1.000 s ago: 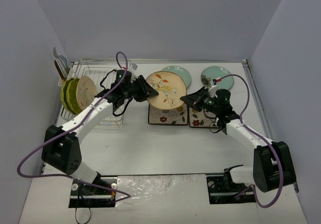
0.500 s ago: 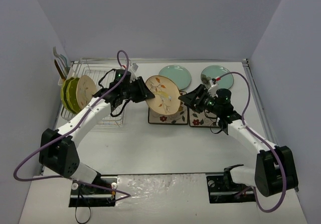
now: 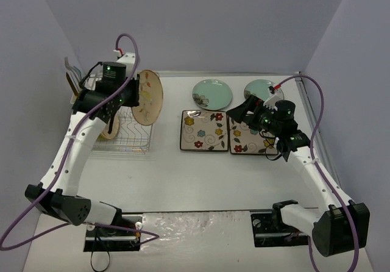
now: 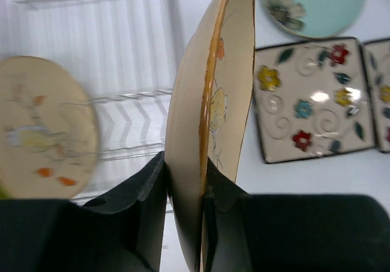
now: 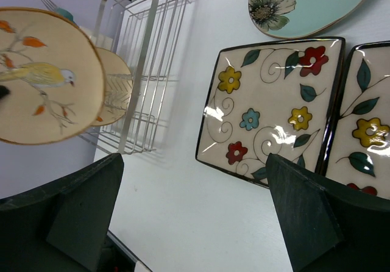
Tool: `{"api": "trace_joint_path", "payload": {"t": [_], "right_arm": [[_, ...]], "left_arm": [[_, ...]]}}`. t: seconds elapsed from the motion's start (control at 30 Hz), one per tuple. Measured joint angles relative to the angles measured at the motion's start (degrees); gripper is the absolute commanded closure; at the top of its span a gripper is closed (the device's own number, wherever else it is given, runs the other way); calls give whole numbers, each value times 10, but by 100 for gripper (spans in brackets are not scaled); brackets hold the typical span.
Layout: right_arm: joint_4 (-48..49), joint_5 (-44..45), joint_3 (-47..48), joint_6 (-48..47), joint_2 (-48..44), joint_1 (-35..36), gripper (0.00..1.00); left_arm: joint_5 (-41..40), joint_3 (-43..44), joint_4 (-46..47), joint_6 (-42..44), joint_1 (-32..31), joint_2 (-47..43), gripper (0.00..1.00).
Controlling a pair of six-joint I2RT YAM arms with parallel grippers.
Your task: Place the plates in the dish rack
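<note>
edgewise, left tool (image 4: 183, 183) pinches glossy round cream plate (image 4: 228, 77).

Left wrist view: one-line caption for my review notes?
Left gripper clamps a cream plate on edge, near the dish rack.

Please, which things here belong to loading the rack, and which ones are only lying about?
For the job:
- rack
- held cream plate
- racked cream plate
- two square plates
- two teal plates

Only lying about:
- utensils in the holder
- purple cables
</note>
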Motion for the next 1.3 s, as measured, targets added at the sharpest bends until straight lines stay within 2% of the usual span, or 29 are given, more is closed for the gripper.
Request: {"api": "trace_joint_path", "payload": {"t": [0.13, 0.3, 0.5, 0.8, 1.2, 1.3], "right_arm": [[-20, 9, 4, -19, -3, -1, 0], [-37, 12, 4, -33, -3, -1, 0], [-42, 14, 4, -44, 4, -3, 0], [-44, 14, 4, -50, 5, -11, 0], [-44, 15, 4, -58, 6, -16, 0], [-44, 18, -1, -58, 6, -16, 0]], "left_arm": [[-72, 41, -29, 82, 47, -8, 100], [-136, 51, -47, 160, 106, 13, 100], [-163, 51, -52, 224, 143, 66, 100], [-161, 51, -35, 241, 164, 120, 100], [-134, -27, 23, 225, 169, 162, 100], [-132, -52, 35, 219, 169, 162, 89]]}}
